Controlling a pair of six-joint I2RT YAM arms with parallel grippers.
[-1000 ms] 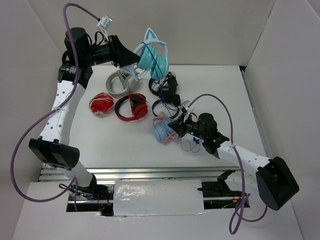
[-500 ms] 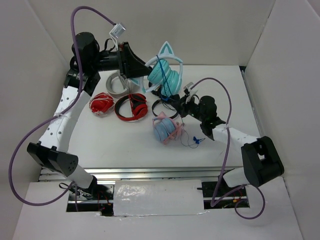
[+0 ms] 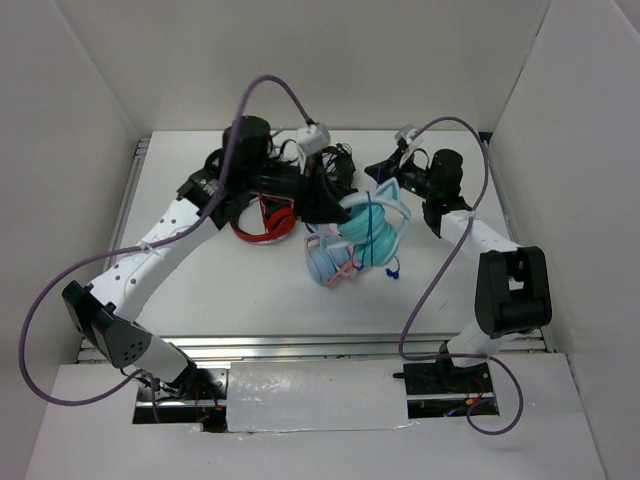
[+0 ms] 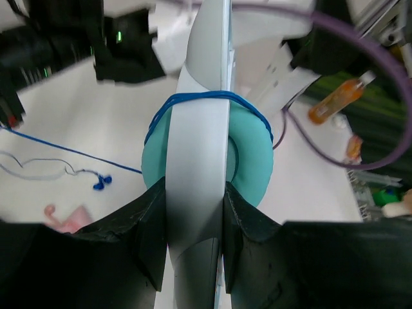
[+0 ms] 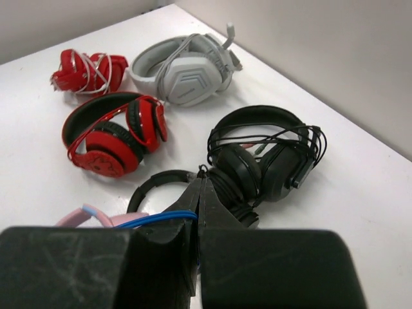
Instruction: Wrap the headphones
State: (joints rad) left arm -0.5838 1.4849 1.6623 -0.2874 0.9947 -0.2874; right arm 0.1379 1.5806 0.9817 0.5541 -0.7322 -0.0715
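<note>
From my overhead view, the left arm (image 3: 150, 265) comes up from the near left corner and bends across the table (image 3: 230, 290). It passes over the red-and-black headphones (image 3: 262, 222), which lie partly hidden beneath it.

At the end of that arm the left gripper (image 3: 335, 208) is clamped on the teal cat-ear headphones (image 3: 372, 232). They sit near the middle of the table, just right of and behind the light-blue headphones (image 3: 328, 262) with the pink band. I cannot tell from above whether the teal pair touches the table.

On the left wrist camera I see both black fingers (image 4: 151, 219) pressed against the sides of the pale headband (image 4: 196, 141). The headband runs straight up the frame, with a teal ear cup (image 4: 251, 151) behind it. The cable (image 4: 193, 98) loops in blue turns around the headband and cup. A taut stretch runs off left to the right gripper. From above, a blue plug (image 3: 394, 270) lies just in front of the teal pair.

Further right, the right gripper (image 3: 380, 166) points left from the back of the table, just behind the cat ears. The right arm (image 3: 470, 235) folds back toward its base at the near right.

Its wrist camera shows the right gripper (image 5: 199, 190) closed tight, with the blue cable (image 5: 164, 220) pinched between the fingers. Beyond it, from left to right, lie a small red pair (image 5: 89, 72), the red-and-black headphones (image 5: 116, 135), a white headset (image 5: 183, 69) and a black pair (image 5: 264, 158) wound in its own cord.
</note>
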